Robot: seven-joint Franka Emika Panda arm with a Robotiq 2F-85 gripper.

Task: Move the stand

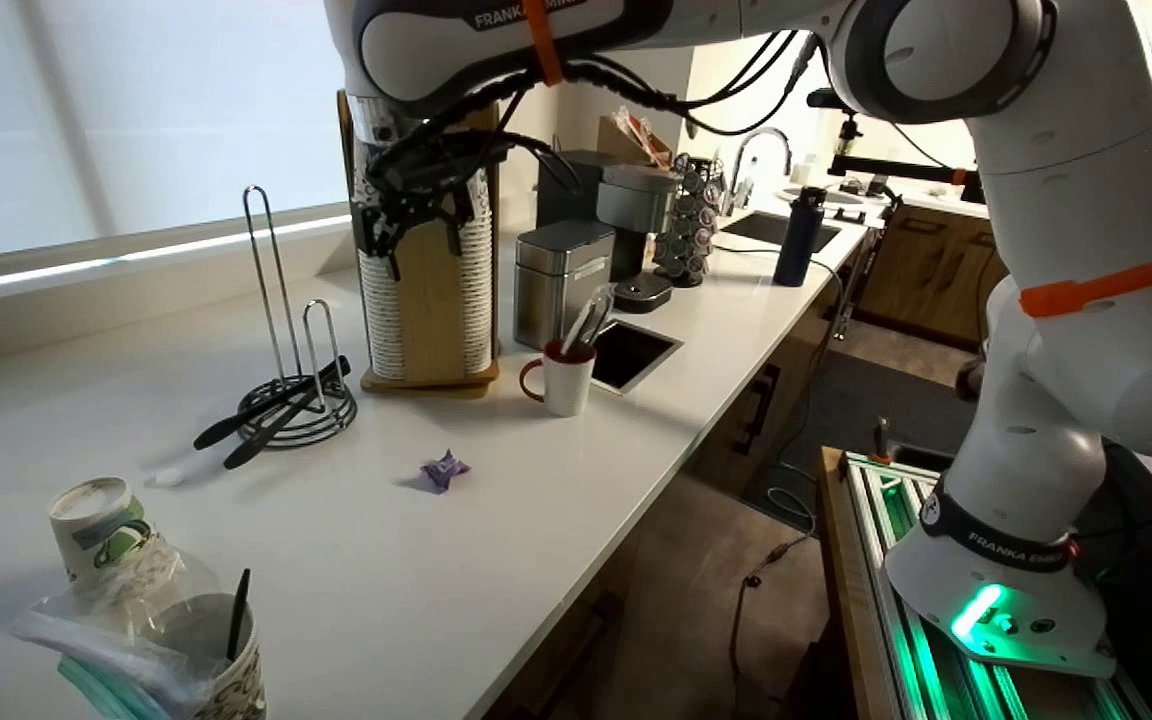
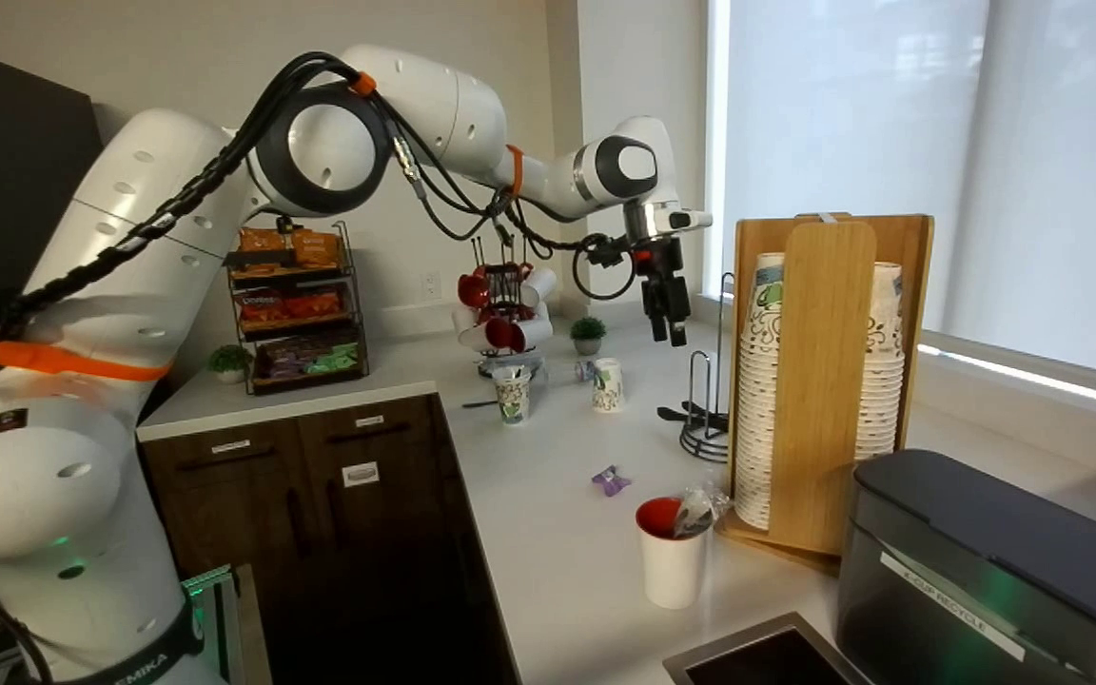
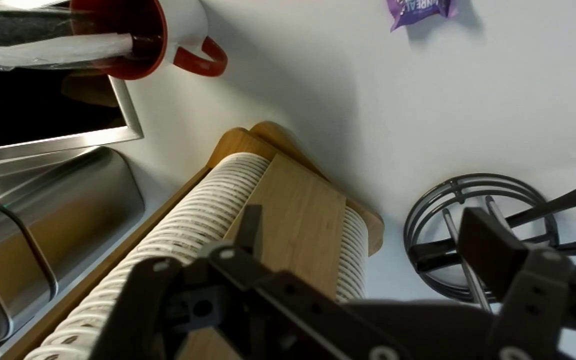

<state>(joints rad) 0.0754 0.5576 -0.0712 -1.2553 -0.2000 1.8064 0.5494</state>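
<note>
White countertop point(image 1: 496, 540) extends below a pale window shade point(image 1: 136, 110) in an exterior view. The wire stand point(image 1: 316, 432) is upright on this surface and comprises a tall loop, a shorter loop and a coiled ring base. Two black utensils point(image 1: 248, 450) lie across the base. The gripper point(image 1: 426, 262) is suspended to the picture's right of the tall loop, visibly apart from it. It overlaps the wooden cup dispenser point(image 1: 431, 330); contact between these two cannot be judged from this angle. A purple packet point(image 1: 445, 470) and a white mug point(image 1: 569, 388) with a red handle rest nearer the front edge.

In an exterior view, a snack rack point(image 2: 310, 381) and a potted plant point(image 2: 588, 330) occupy the background. The gripper points downward, with its fingertips point(image 2: 677, 333) to the picture's left of the tall loop and below its top. A gap separates the gripper from the dispenser, which partly hides the stand.

In the wrist view, the two fingers point(image 3: 490, 245) are spread well apart; stacked paper cups point(image 3: 208, 200) show through the gap. The stand's ring base lies lower, just beside the dispenser, visible on both sides of the picture-right finger, which covers part of it.
</note>
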